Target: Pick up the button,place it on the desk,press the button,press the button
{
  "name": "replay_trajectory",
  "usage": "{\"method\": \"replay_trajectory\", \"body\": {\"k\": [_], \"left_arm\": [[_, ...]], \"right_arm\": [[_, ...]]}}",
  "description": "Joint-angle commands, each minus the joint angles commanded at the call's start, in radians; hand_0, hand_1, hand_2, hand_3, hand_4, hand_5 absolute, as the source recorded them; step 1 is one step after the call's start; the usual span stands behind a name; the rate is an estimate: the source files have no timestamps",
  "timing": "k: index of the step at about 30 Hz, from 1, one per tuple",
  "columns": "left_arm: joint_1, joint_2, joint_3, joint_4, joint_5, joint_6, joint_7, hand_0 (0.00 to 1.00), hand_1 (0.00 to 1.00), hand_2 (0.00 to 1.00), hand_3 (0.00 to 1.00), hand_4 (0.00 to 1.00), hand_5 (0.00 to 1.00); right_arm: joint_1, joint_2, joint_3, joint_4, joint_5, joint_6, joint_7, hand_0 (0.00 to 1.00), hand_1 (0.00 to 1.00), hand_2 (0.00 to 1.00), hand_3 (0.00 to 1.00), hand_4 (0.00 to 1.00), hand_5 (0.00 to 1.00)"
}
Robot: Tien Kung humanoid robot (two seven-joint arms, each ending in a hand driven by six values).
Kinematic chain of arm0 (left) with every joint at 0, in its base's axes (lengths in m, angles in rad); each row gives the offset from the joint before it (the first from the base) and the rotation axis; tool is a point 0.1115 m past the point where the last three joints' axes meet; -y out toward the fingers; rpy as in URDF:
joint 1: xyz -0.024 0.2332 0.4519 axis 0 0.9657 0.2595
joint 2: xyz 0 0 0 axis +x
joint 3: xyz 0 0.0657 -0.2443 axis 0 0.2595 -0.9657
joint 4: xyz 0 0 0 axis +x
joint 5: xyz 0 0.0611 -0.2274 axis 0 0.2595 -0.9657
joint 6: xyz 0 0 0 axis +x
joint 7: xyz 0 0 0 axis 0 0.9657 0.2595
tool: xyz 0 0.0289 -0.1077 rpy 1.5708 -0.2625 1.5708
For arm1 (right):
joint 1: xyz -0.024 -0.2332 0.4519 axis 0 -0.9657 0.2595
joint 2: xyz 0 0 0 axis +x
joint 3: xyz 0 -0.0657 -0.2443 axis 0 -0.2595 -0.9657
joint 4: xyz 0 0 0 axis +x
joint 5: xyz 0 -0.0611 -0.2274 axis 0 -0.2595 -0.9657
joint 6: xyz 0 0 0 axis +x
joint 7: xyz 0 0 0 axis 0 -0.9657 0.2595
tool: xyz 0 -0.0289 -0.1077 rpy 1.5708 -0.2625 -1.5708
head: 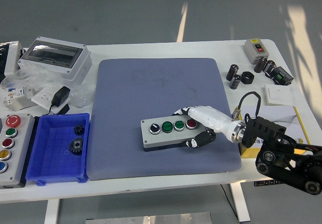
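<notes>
White table (166,50) seen from above, with a large grey-blue mat (151,93) across its middle

On the mat's near right part: a grey button box (168,133) with four round controls in a row, one black-and-white, two green, one red, lying slightly tilted with its right end farther from the near edge

Right hand (201,126), white with black finger joints, reaching in from the lower right and closed around the box's right end; fingers (181,111) curled over the far edge, thumb (200,140) against the near side, palm just beside the red button

Left arm nowhere in sight

To the left of the mat: a blue bin (58,171) holding two dark gears (76,144), touching the mat's left edge

At the far left edge: a second control panel (11,146) with red, green, yellow and blue buttons

Behind the bin: a black plug adapter (61,96), a white wall switch, clear plastic bags, and a grey enclosure with a clear lid (55,57)

At the table's far right: a small grey switch box (258,48), several black cylindrical parts (235,76), a white plate (278,94), and a white-and-yellow booklet (276,118) near the robot's wrist
</notes>
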Motion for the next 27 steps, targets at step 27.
{"method": "replay_trajectory", "body": {"k": [27], "left_arm": [[0.004,0.000,0.002,0.000,0.001,-0.001,-0.001,0.625,0.577,0.553,0.603,0.620,0.197]], "right_arm": [[-0.022,-0.057,0.055,0.052,0.193,0.073,0.009,0.994,0.950,0.972,0.998,0.421,0.002]]}}
